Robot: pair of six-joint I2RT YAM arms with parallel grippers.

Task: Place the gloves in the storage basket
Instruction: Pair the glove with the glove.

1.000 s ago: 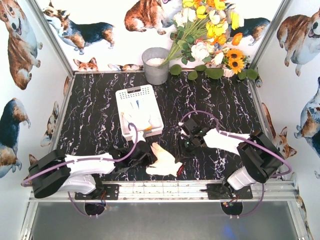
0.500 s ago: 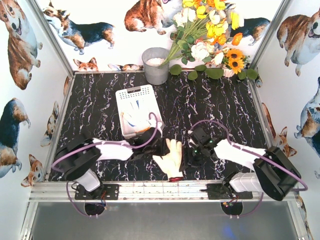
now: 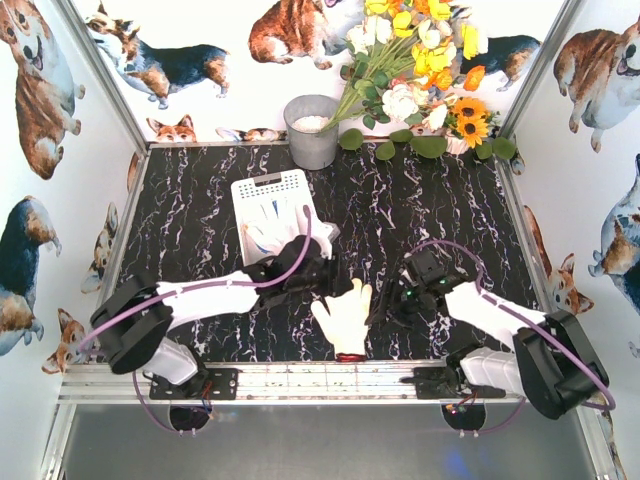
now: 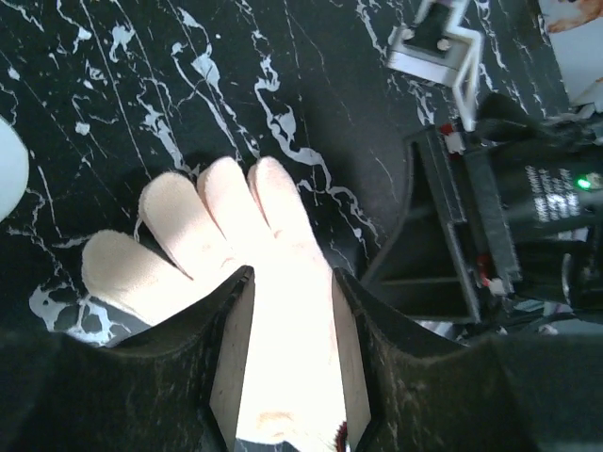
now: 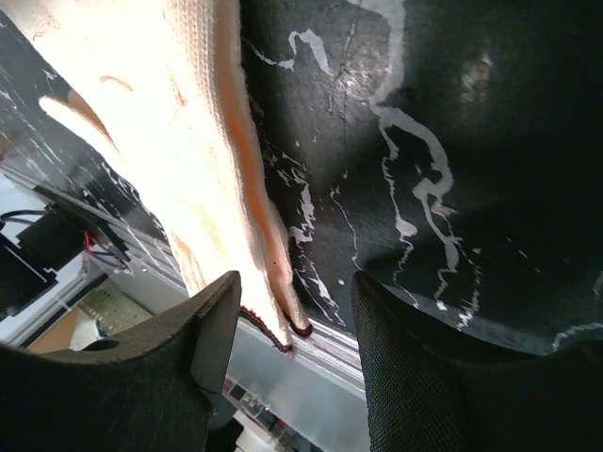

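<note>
A beige glove [image 3: 345, 318] with red trim lies flat on the black marble table, fingers pointing away and cuff at the front edge. My left gripper [image 3: 325, 288] is slightly open above it. In the left wrist view its jaws [image 4: 293, 273] straddle the glove's palm [image 4: 283, 320]. My right gripper [image 3: 384, 304] is open just right of the glove. In the right wrist view it [image 5: 297, 282] frames the glove's cuff edge [image 5: 217, 169]. The white storage basket [image 3: 262, 186] stands behind the left gripper with white gloves [image 3: 275, 225] inside.
A grey metal bucket [image 3: 311, 130] stands behind the basket at the back wall. A flower bunch [image 3: 420, 70] fills the back right. An aluminium rail [image 3: 340, 375] runs along the table's front edge, right by the glove's cuff. The right arm [image 4: 528, 207] shows in the left wrist view.
The glove was crumpled and now lies spread flat, slightly further right. My left gripper has lifted and moved right and back. My right gripper has shifted right, off the glove.
</note>
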